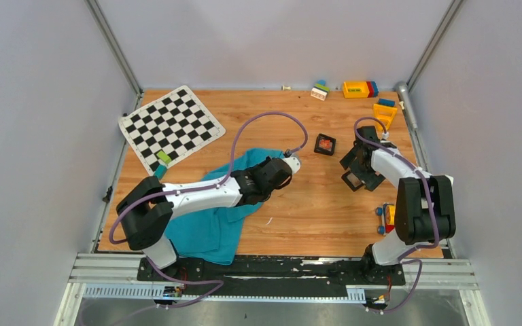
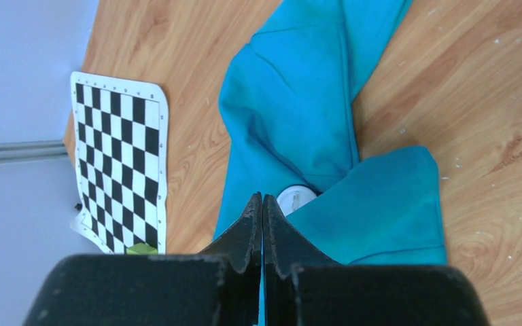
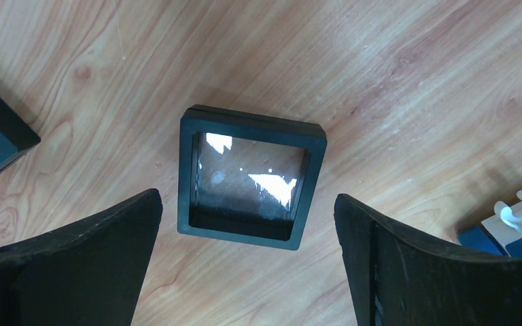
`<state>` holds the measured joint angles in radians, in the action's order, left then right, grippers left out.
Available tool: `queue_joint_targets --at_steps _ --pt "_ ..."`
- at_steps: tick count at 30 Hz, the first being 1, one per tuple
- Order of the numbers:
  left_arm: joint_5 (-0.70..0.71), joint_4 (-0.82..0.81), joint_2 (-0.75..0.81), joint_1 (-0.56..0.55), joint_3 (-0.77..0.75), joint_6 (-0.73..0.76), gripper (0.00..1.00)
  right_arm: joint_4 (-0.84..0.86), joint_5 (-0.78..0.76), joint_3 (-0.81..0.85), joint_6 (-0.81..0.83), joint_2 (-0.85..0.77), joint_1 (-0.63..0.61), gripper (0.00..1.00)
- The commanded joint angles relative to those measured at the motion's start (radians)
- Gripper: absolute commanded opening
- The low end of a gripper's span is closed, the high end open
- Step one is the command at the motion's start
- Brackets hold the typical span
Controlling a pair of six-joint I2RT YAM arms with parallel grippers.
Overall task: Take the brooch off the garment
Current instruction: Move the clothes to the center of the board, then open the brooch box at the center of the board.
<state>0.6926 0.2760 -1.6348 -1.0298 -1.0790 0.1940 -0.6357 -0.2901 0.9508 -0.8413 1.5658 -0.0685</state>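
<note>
Showing in wrist and top views: glassy box (image 3: pixel 251 180) under right gripper (image 3: pixel 246 198).

Left arm (image 1: pixel 200 193) covers part of the garment (image 1: pixel 207 234).

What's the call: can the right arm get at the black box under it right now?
Likely yes. The right end effector hangs open straight above the black box, fingers on either side, with only bare table around it and nothing in between.
</note>
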Motion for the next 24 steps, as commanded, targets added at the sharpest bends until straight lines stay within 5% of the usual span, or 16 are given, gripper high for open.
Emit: queue_joint_targets --at_steps 1,8,15,24 --pt "0.068 -0.050 0.044 -0.003 -0.029 0.014 0.00 0.013 -0.021 0.050 0.012 0.029 0.003 1.00" --pt "-0.021 -0.181 0.139 -0.003 0.090 0.049 0.00 0.016 0.003 0.050 0.011 0.057 0.003 0.96" --pt "-0.126 -0.384 0.287 -0.003 0.252 0.090 0.00 0.015 0.064 0.028 0.037 0.011 0.003 0.76" --pt "-0.205 -0.418 0.342 -0.004 0.299 0.085 0.00 0.037 0.229 -0.019 0.152 -0.122 0.002 0.58"
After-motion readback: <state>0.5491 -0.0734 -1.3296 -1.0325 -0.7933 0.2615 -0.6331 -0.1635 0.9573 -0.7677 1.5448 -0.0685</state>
